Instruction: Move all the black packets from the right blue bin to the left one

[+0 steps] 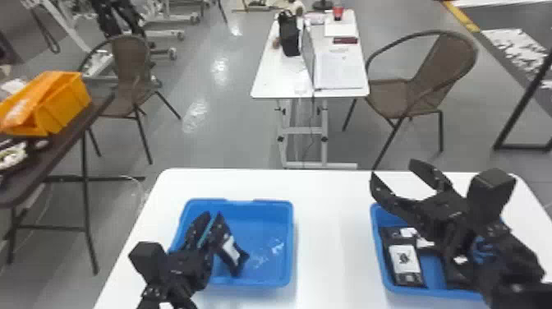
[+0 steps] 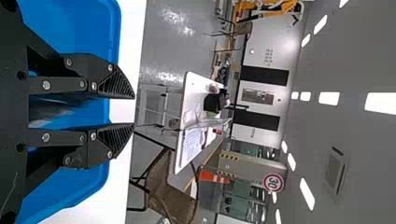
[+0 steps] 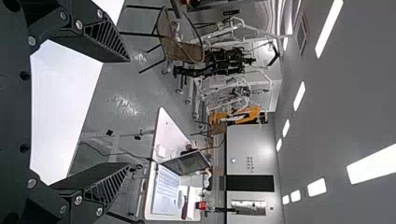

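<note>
Well, the left blue bin, a shallow rectangular plastic tray (image 1: 267, 246), has a black packet with a white label (image 1: 234, 254) inside it, at a slant toward its left half. Above that half hangs the left black two-finger gripper (image 1: 213, 213), pointing toward the bin's far side. In its wrist view, the left gripper (image 2: 134, 111) has its fingers parted by a narrow gap, with dark, blurred packet material showing between them; whether they touch it, I can't tell.

Well to the right of the left bin sits the matching right blue bin (image 1: 435, 292). On its side nearest the left bin lies a flat black packet with a large white label (image 1: 404, 259). More black packets (image 1: 456, 273) lie farther from the left bin, partly hidden by the arm, so I can't give their count. The right black two-finger gripper (image 1: 391, 167) is over the right bin's far edge, well apart from the left bin, with its fingers spread wide and nothing between them.

Under the left bin is a smooth white tabletop (image 1: 328, 246). Well beyond the bin stands a narrow white table (image 1: 279, 82) bearing a laptop (image 1: 308, 61), papers (image 1: 339, 72) and a red cup (image 1: 338, 13). Off to the bin's left, an orange box (image 1: 65, 107) rests on a dark brown table (image 1: 61, 152).
</note>
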Robot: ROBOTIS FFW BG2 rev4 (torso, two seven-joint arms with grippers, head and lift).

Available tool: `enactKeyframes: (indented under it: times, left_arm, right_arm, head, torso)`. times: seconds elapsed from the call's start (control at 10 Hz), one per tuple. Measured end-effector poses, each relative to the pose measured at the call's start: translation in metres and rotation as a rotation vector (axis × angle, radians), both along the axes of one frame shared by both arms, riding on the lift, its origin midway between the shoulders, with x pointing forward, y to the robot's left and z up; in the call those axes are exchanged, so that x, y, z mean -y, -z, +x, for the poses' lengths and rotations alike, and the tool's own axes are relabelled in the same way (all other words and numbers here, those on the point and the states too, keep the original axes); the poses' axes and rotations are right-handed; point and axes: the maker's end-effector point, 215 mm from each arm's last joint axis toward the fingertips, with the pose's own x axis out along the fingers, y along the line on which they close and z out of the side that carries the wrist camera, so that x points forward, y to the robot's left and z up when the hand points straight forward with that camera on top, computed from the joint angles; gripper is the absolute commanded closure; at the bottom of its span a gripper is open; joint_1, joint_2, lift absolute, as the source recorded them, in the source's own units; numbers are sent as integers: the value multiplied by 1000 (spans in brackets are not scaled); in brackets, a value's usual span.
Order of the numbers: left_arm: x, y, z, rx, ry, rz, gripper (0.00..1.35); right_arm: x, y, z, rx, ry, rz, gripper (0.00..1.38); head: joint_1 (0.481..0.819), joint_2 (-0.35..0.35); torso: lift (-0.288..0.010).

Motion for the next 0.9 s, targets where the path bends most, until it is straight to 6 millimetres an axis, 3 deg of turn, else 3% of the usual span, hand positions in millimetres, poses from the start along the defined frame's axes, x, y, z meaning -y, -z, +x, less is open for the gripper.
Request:
enactKeyframes:
  times: [0.1, 0.4, 0.6, 0.9]
  left_arm:
    - [-2, -8, 2, 25, 1, -1, 108]
    - [-1, -43, 11, 113, -9, -38, 124]
    - [-1, -63, 18, 152, -6, -39, 124]
    - [2, -69, 19, 161, 0, -34, 124]
  right_arm:
    - [7, 5, -1, -17, 17, -13, 254]
    - [48, 42, -14, -118, 101, 2, 254]
    - [74, 80, -29, -216, 180, -8, 254]
    - [82, 138, -53, -369, 234, 8, 254]
  head:
    - [695, 124]
    - [695, 82]
    - [695, 56]
    - [695, 40]
  torso:
    - [0]
    - [0]
    - [0]
    - [0]
